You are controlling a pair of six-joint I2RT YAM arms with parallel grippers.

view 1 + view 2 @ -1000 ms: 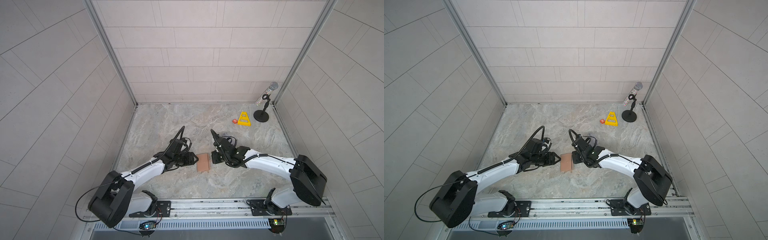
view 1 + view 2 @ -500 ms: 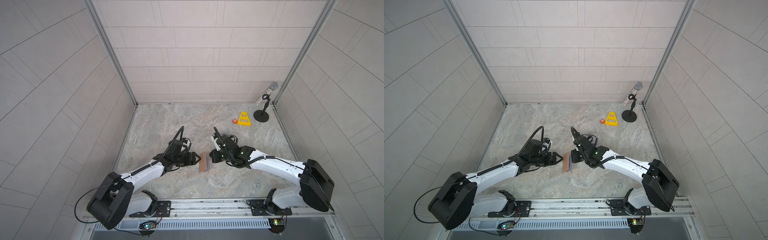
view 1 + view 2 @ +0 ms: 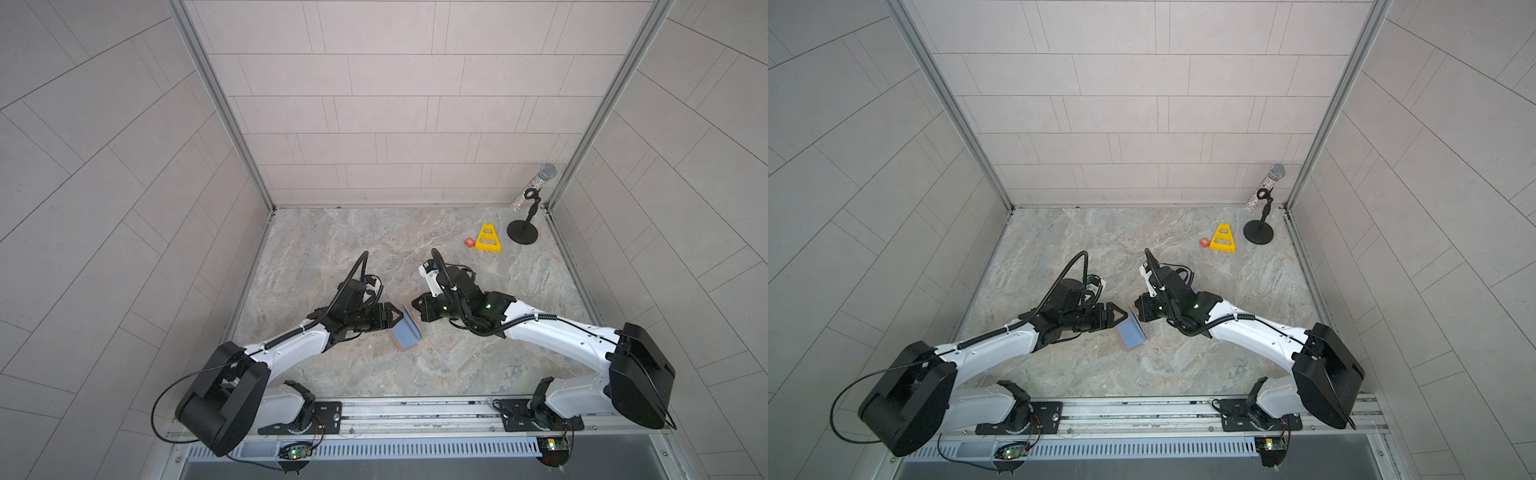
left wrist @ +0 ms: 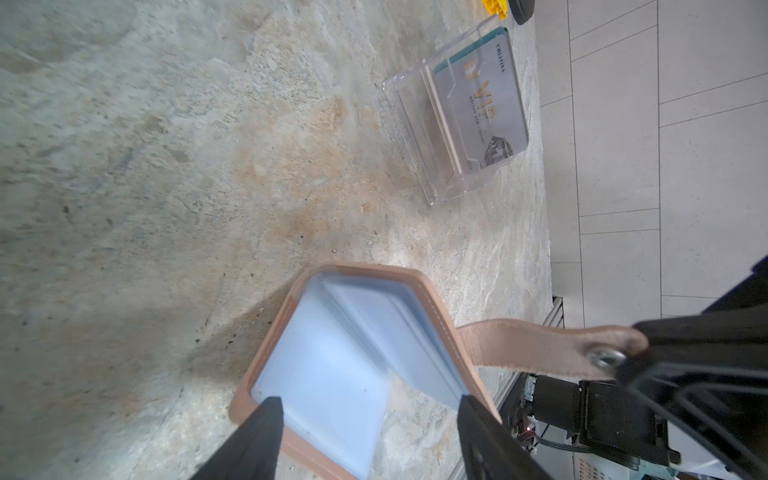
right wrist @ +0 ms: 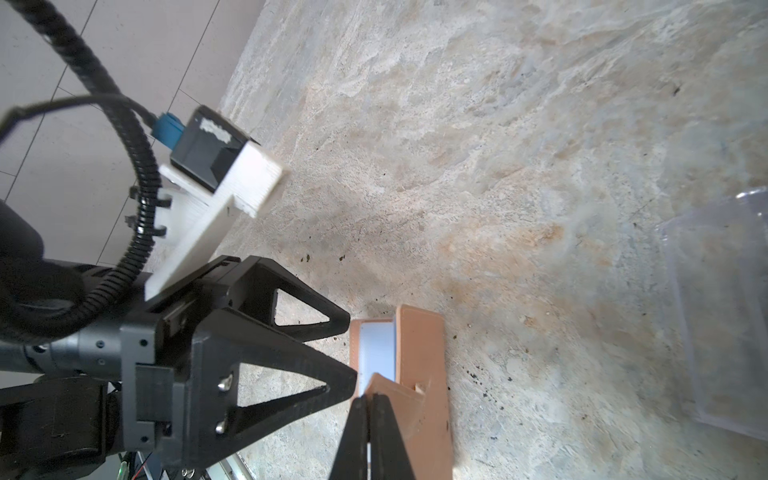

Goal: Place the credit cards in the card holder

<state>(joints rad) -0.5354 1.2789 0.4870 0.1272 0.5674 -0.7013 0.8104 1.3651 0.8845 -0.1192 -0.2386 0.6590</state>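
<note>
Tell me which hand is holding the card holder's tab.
The right hand, pinched shut on the tab of the card holder. The left hand is open, its fingers spread wide.

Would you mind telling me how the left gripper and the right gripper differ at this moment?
The left gripper is open, jaws spread wide; the right gripper is shut. The left gripper grips nothing, its tips at the card holder's open sleeves, while the right gripper pinches the snap tab, holding one cover raised. Both work at the same card holder, facing each other.
</note>
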